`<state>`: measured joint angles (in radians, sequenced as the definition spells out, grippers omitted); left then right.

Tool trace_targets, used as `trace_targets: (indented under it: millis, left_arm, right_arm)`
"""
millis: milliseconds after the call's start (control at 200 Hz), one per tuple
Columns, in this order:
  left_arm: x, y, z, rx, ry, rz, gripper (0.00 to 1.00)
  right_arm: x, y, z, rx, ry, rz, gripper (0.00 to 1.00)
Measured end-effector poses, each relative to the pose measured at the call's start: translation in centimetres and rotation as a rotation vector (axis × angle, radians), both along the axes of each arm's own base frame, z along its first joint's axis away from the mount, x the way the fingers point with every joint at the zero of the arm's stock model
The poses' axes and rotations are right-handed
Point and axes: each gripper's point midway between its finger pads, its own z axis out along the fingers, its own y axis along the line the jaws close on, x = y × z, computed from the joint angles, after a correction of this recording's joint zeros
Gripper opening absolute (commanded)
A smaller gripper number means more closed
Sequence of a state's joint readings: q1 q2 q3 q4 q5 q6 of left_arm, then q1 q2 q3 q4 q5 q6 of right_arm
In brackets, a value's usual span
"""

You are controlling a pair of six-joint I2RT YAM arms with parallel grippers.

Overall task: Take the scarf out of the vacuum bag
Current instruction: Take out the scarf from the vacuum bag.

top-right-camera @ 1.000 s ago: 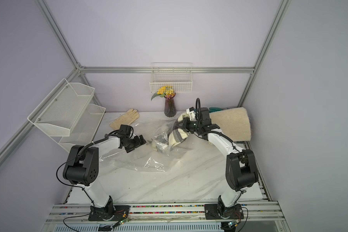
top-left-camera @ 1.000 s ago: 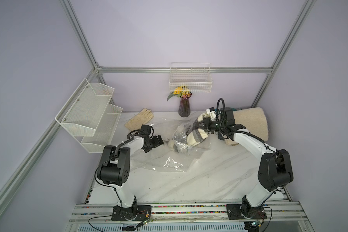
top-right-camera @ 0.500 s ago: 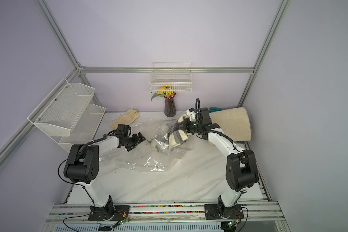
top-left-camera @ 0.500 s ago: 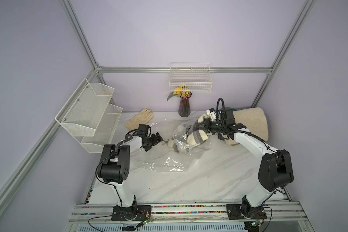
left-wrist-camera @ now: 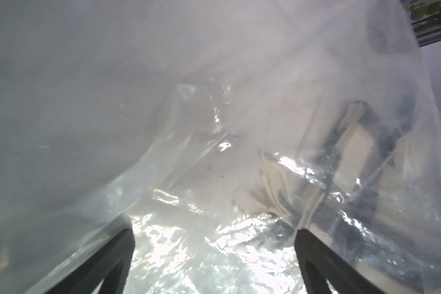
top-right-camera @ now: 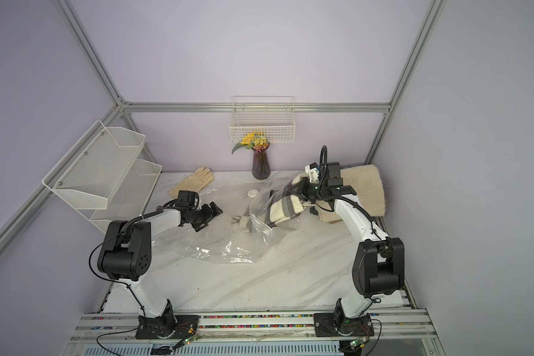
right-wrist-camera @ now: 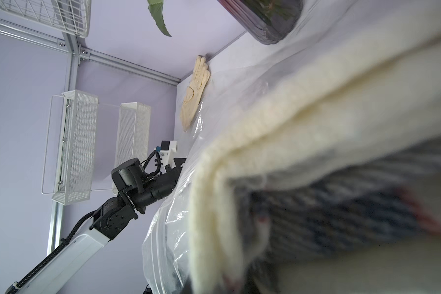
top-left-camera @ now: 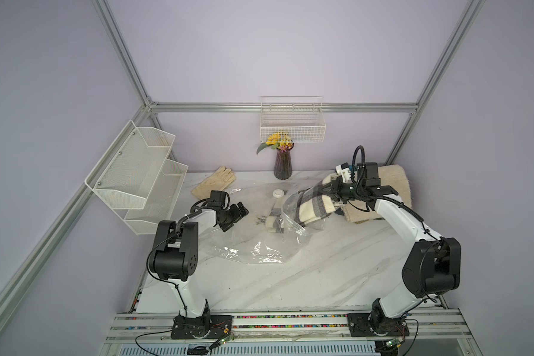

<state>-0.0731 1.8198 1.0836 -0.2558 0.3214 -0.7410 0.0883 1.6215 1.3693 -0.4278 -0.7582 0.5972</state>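
The clear vacuum bag [top-left-camera: 253, 243] lies crumpled on the marble table in both top views, its white valve cap [top-left-camera: 278, 193] facing up. A cream and grey plaid scarf [top-left-camera: 312, 206] sticks out of the bag's raised right end, and its fringed lower end [top-left-camera: 273, 222] is still under plastic. My right gripper [top-left-camera: 324, 191] is shut on the scarf's upper end, lifted off the table. In the right wrist view the scarf [right-wrist-camera: 316, 152] hides the fingers. My left gripper [top-left-camera: 235, 217] is open at the bag's left side. In the left wrist view, bag film [left-wrist-camera: 214, 152] lies between its spread fingers [left-wrist-camera: 120, 254].
A cream glove [top-left-camera: 215, 185] lies at the back left and a dark vase [top-left-camera: 282, 165] of flowers stands at the back wall. A folded cream blanket [top-left-camera: 389, 191] sits behind my right arm. White mesh shelves [top-left-camera: 136, 172] hang on the left wall, a wire basket [top-left-camera: 292, 123] on the back wall.
My right gripper has drawn the scarf slightly further right, out of the bag. The left arm has hardly moved; its gripper stays open at the bag.
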Motion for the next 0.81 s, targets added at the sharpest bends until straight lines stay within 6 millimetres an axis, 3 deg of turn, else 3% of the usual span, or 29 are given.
trace_targets:
  millis: [430,805]
  left_arm:
    - [0.0,0.1,0.0,0.003,0.003,0.002,1.0]
    - [-0.1,0.6,-0.1,0.014,0.014,0.016,1.0]
  right_arm:
    - [-0.1,-3.3,1.6,-0.031,0.017,-0.035,0.03]
    - [1.0,-8.1,1.2,-0.079,0.034,-0.165,0.02]
